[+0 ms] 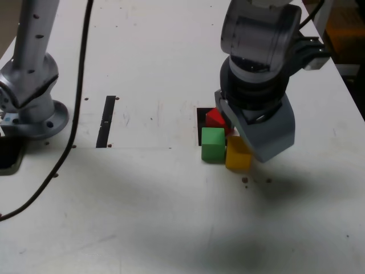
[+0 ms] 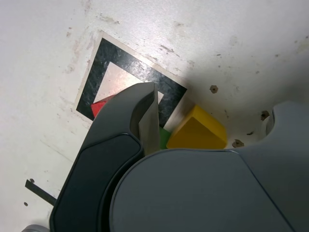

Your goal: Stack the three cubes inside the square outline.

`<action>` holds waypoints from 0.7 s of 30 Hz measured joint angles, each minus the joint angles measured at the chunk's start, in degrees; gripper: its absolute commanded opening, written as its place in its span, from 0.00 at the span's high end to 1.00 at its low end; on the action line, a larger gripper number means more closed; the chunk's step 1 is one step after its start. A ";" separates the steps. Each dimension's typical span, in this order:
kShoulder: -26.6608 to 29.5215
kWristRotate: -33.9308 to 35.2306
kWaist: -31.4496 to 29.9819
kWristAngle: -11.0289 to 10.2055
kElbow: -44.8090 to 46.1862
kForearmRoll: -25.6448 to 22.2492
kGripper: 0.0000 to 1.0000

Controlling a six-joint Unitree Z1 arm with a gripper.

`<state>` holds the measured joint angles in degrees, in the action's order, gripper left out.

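Clustering on the white table [image 1: 142,200], three small matte cubes sit at the black tape square outline [image 2: 104,53]: the red cube [image 1: 215,118] lies on the outline, the green cube [image 1: 213,143] just in front, the yellow cube [image 1: 238,155] touching the green one's side. The grey gripper [image 1: 246,127] hovers over them, jaws spread wide, gripping nothing.

Red cube [image 1: 214,118] sits on the square outline [image 2: 104,58]; green cube [image 1: 213,143] and yellow cube [image 1: 238,154] touch beside it.
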<state>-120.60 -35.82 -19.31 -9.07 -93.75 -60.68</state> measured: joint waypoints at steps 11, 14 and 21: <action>0.84 -0.22 0.17 0.64 3.92 2.82 0.15; 1.45 -0.22 0.17 0.78 5.14 3.59 0.15; 1.48 -0.22 0.17 1.19 6.31 4.95 0.15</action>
<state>-119.13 -36.05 -19.14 -7.87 -87.44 -55.73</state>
